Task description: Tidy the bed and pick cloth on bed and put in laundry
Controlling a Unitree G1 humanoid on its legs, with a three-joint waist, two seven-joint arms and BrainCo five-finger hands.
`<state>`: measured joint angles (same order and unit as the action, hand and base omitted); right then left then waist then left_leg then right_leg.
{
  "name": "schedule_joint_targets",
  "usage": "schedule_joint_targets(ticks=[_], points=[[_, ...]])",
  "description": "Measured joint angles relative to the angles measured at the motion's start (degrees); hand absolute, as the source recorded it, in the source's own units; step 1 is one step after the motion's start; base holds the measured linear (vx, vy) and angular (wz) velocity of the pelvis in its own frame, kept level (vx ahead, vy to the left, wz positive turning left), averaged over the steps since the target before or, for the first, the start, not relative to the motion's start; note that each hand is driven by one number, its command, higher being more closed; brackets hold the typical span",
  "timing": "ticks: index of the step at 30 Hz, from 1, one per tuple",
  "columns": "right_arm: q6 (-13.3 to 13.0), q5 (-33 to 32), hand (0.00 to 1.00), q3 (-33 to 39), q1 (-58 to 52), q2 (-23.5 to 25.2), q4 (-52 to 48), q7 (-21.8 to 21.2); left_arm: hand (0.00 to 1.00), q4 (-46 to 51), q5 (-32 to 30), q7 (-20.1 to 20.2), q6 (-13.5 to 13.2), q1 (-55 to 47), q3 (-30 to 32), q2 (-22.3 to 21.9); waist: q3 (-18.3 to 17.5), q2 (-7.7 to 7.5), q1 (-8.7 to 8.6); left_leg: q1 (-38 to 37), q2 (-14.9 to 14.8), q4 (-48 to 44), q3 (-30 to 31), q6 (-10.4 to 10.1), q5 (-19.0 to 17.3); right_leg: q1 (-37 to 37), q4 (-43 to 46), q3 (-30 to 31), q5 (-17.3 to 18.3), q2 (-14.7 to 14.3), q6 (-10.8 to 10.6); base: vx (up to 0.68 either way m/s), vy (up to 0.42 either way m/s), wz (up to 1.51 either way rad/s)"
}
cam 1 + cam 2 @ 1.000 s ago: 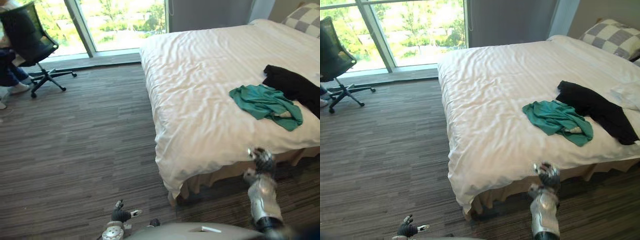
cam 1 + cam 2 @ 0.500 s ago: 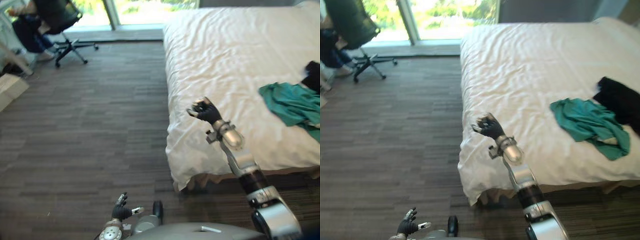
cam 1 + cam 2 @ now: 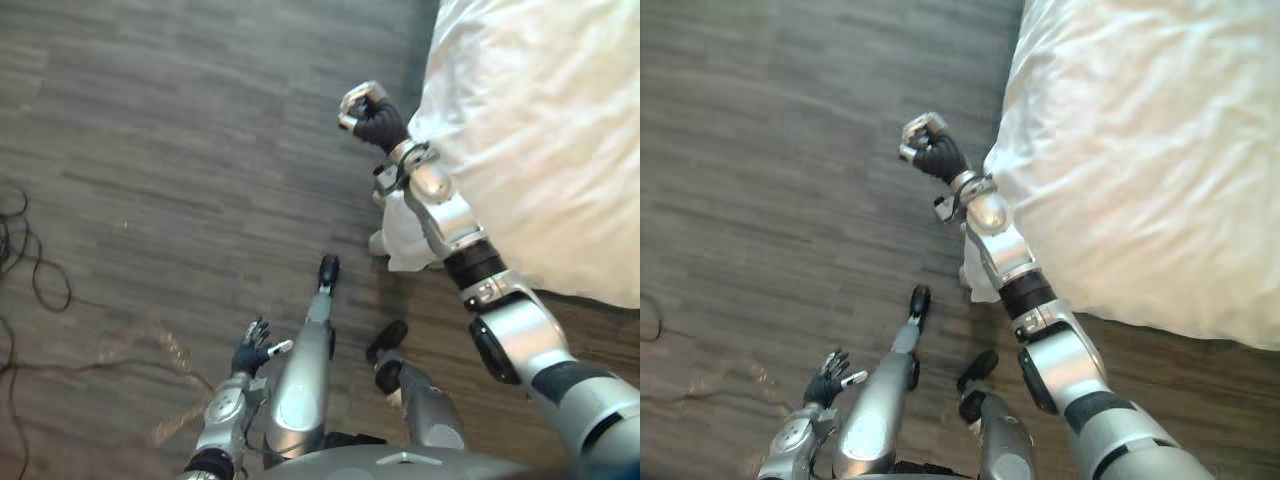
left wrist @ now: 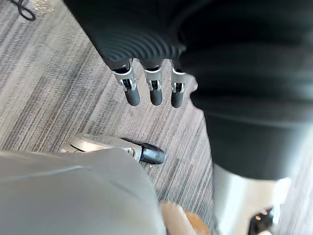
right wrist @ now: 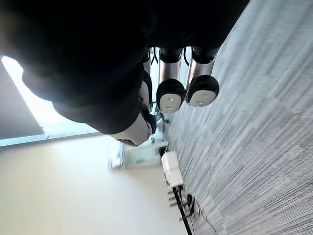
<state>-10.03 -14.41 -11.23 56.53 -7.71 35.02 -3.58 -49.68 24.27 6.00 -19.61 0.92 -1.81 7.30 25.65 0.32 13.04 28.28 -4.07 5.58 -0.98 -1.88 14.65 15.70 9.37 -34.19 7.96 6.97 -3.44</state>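
Left eye view: the white wrinkled bed point(image 3: 540, 120) sits in the upper right, cut off by the frame edge. The right robot hand point(image 3: 372, 118), top middle, is a tight empty fist just beside it. Left wrist view: the left robot hand point(image 4: 155, 93) has straight fingers, holding nothing.

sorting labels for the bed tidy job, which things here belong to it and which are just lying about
Belongs to the job:
white-covered bed
right hand, curled, holding nothing, beside the bed's edge
left hand, open, low over the floor

Just lying about:
carpet floor
small white box with a cable, by the wall
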Motion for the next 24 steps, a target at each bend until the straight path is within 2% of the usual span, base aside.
schedule_joint_targets(ticks=[3,7,10,16,19,24], points=[[-0.25,-2.55,1.0,3.21,0.18,-1.76,2.64,4.14,0.0,0.7,2.02,0.72,-0.11,1.99,0.05,-2.44,1.06,1.68,0.36,2.94,0.68,0.0,-0.41,0.12,0.49,5.48,6.08,0.16,2.4,2.65,-0.21,0.02,0.037,-0.05],[-1.21,-7.2,1.0,5.79,-0.9,-3.8,2.67,6.27,0.0,2.96,2.01,1.52,-0.49,2.79,0.38,-4.35,2.13,2.33,0.0,5.47,1.44,-0.01,-2.05,0.15,0.89,11.48,13.24,0.92,5.35,5.97,0.01,0.03,0.007,-0.11],[-2.86,-9.76,1.0,6.21,-3.19,-4.07,2.37,6.5,0.0,4.1,1.99,1.55,-0.53,2.85,1.06,-5.35,2.34,2.72,-0.92,7.28,2.0,-0.02,-3.56,0.19,1.74,16.35,18.73,2.55,7.55,8.35,0.64,0.05,-0.029,-0.13],[-3.88,-12.48,1.0,3.73,-7.3,-1.13,1.99,6.39,0.0,6.51,2.03,1.5,-0.64,3.66,2.37,-6.99,2.4,2.88,-1.46,8.67,1.86,-0.03,-4.96,-0.14,1.98,19.99,22.31,3.74,8.97,9.38,1.5,0.02,-0.034,-0.07],[-4.26,-15.01,1.0,3.91,-10.51,1.13,4.47,5.7,0.0,6.59,2.06,1.5,-0.72,4.25,2.41,-7.14,2.41,2.85,-2.8,8.67,2.06,-0.04,-5.13,-0.2,1.91,19.99,22.51,3.79,8.97,9.67,1.49,0.01,-0.004,0.03],[-7.6,-19.73,1.0,3.83,-19.28,6.77,8.5,0.53,0.0,6.36,2.05,1.07,-0.75,5.7,3.13,-8.71,2.37,2.49,-3.97,8.62,1.87,-1.54,-6.86,-0.17,0.92,19.75,21.37,5.21,8.57,9.36,1.41,-0.01,0.012,-0.13]])
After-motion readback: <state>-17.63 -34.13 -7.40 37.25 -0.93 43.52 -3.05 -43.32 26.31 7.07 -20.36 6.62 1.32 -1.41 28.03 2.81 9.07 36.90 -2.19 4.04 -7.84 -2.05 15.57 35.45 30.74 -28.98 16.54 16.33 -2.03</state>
